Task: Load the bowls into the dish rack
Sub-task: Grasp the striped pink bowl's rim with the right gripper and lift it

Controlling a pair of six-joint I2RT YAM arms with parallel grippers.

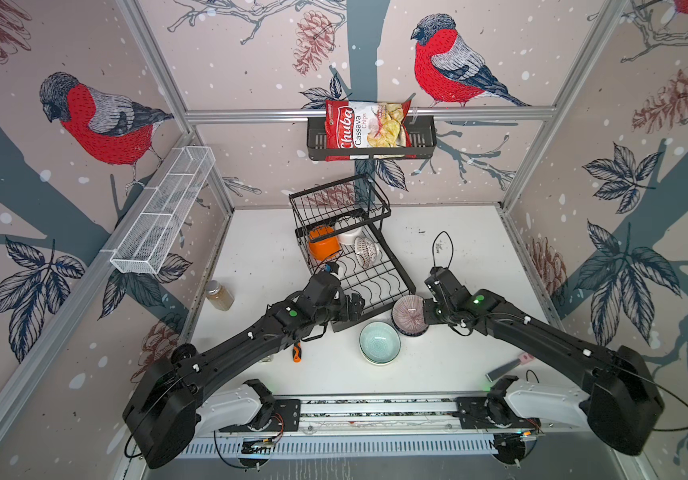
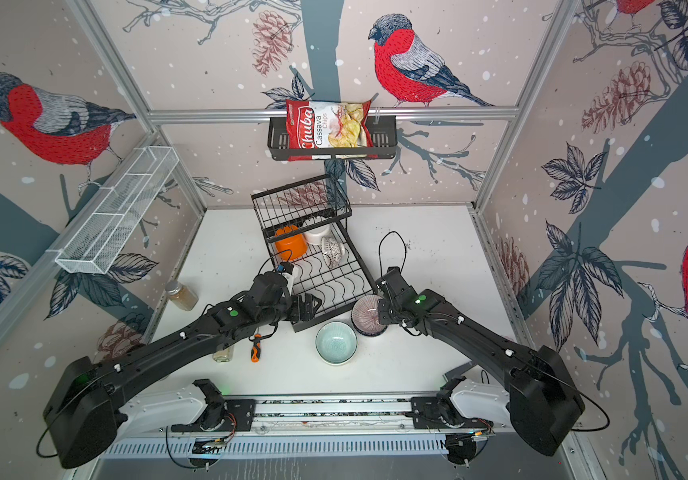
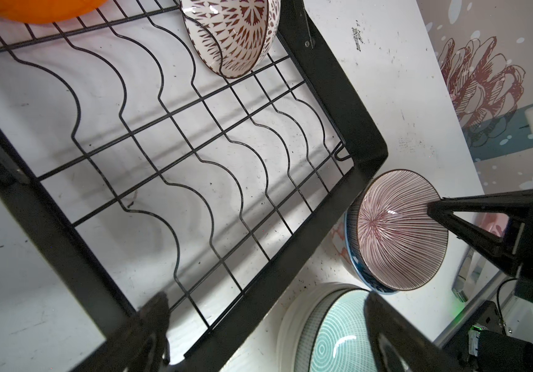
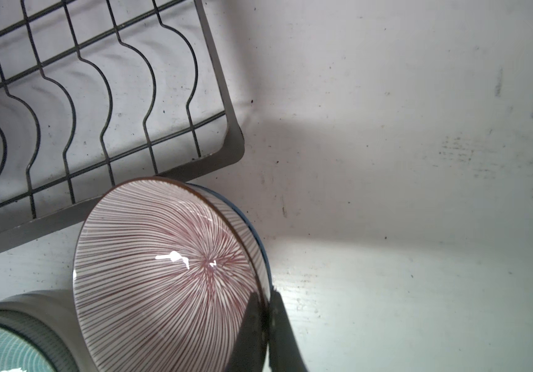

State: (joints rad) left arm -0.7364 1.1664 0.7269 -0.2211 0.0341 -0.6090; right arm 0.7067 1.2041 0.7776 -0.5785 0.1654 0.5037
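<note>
Bowls sit both in and out of the dish rack (image 3: 336, 96). We see the right pincer (image 4: 266, 306) squeezed tight on the rim of the purple-striped bowl (image 4: 168, 273). This bowl rests just outside the right end of the rack's near edge, tipped a little, inside a blue bowl (image 3: 353, 257). The pincer holds the side of the rim far from the rack, so the bowl lies between the pincer and the rack. The empty wavy wires are just past that edge. The bowl is round, so it has no long side. The right arm is the nearer one. The left pincer (image 3: 265, 299) hangs wide apart with nothing in it, over the left end of the rack's near edge. We think the next move must lift the bowl over the rack's black rim, which stands in the way, and leave the blue bowl behind. A teal bowl (image 1: 379, 343) on a cream bowl (image 3: 294, 309) sits close in front of the rack. At the rack's far end are an orange bowl (image 1: 323, 245), a white bowl (image 1: 348, 232) and a patterned bowl (image 1: 365, 249) on its side.
</note>
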